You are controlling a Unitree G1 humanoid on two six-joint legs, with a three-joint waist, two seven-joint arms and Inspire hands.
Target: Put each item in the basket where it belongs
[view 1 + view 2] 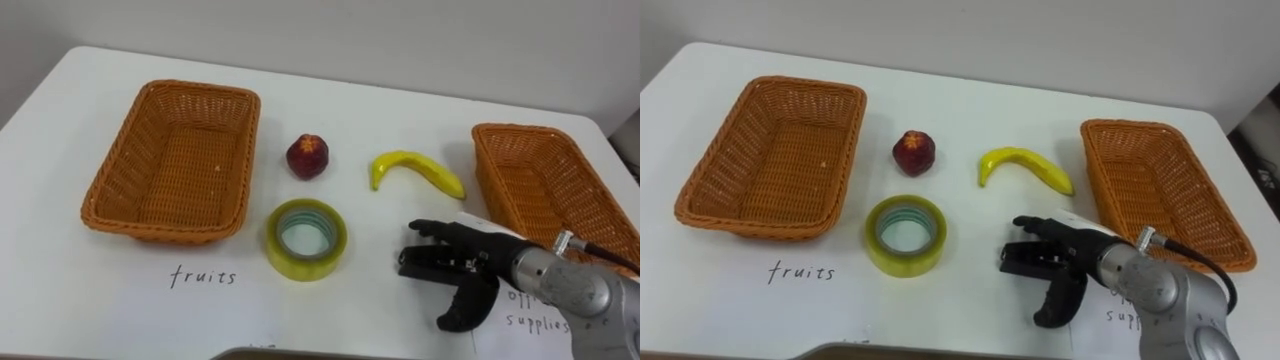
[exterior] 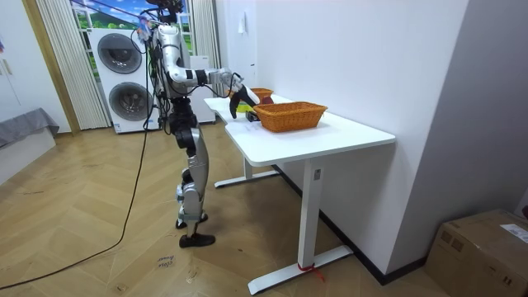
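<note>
Banana lies just beyond the right robot hand, untouched, fingers relaxed.

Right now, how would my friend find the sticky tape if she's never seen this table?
On the white table, find the wicker basket on the robot's left. The tape roll lies flat just off its near right corner, in front of the red fruit. It is the only yellowish ring with a hole.
</note>
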